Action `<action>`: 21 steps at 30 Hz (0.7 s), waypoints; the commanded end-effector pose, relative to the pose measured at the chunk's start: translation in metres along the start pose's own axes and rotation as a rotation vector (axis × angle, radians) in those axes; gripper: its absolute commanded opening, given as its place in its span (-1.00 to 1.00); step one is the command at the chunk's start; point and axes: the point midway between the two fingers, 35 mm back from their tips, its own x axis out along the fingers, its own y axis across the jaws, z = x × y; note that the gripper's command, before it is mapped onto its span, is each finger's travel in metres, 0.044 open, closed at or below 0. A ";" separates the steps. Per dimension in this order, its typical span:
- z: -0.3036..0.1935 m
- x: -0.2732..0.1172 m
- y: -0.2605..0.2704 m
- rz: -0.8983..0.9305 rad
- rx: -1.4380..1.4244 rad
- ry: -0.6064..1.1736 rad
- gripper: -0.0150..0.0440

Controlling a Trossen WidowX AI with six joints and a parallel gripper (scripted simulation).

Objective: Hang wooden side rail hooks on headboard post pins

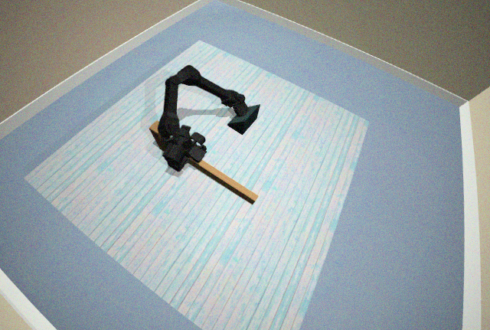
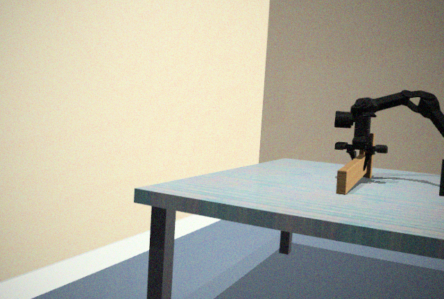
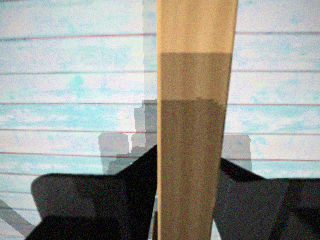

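Observation:
The wooden side rail stands on its narrow edge, its far end down at the table. My black gripper is shut on the rail near the post end, one finger on each side; in the top view the arm covers the fingers. The headboard post stands upright on the table just behind the gripper. The rail's post end, both steel hooks, the slot and the pins are hidden, so I cannot tell whether the hooks sit on the pins.
The arm's dark base stands on the table, and also shows at the right edge of the exterior view. The arm arches from it over to the post. The plank-patterned table extends beyond the rail's far end.

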 end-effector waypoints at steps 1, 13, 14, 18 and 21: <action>-0.002 -0.004 -0.001 -0.011 0.002 0.000 -0.49; -0.003 -0.005 -0.002 -0.011 0.002 0.000 -0.49; -0.003 -0.005 -0.002 -0.011 0.002 0.000 -0.49; -0.004 -0.005 -0.002 -0.011 0.002 0.000 -0.49; -0.004 -0.005 -0.003 -0.011 0.002 0.000 -0.49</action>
